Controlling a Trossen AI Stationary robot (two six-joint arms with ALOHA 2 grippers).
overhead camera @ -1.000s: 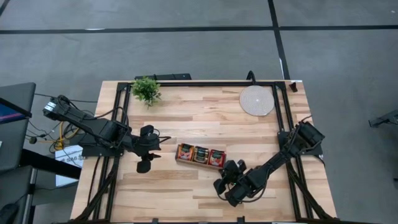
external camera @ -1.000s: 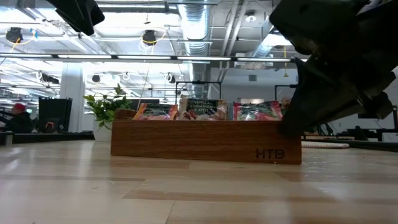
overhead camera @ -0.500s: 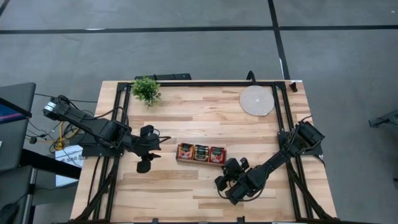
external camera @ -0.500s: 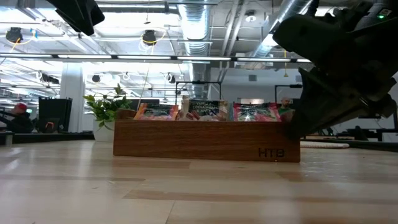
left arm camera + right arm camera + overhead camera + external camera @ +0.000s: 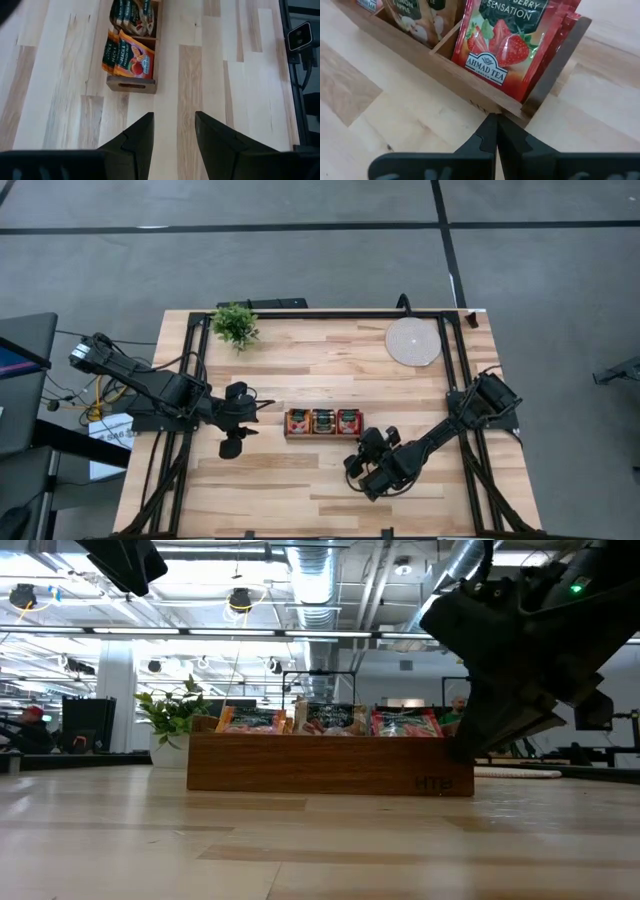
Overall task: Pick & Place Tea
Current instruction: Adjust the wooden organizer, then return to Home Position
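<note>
The tea sachets (image 5: 323, 421), mostly red, stand upright in the three compartments of a long brown wooden tray (image 5: 322, 433) at the table's middle. A strawberry-printed sachet (image 5: 506, 45) fills the tray's right compartment. My right gripper (image 5: 366, 447) is shut, with its tips at the tray's near wall by the right end. My left gripper (image 5: 173, 131) hangs open above the table, left of the tray's left end (image 5: 131, 85), with nothing between its fingers. My right gripper sets its shut fingertips (image 5: 494, 129) against the tray's near long wall, close to its right corner (image 5: 506, 109). The fingers slant down at it from the table's near right side. The tray stands flat on the table.
A small green potted plant (image 5: 235, 325) stands at the far left and a round pale disc (image 5: 412, 342) at the far right. Black frame rails (image 5: 456, 370) run along the table's sides. Bare wood lies near the front edge.
My right gripper, still shut, has gone toward the table's far edge and pushed the tray's right end that way. The tray has swung about its left end from askew until it lies parallel to the table's front edge.
</note>
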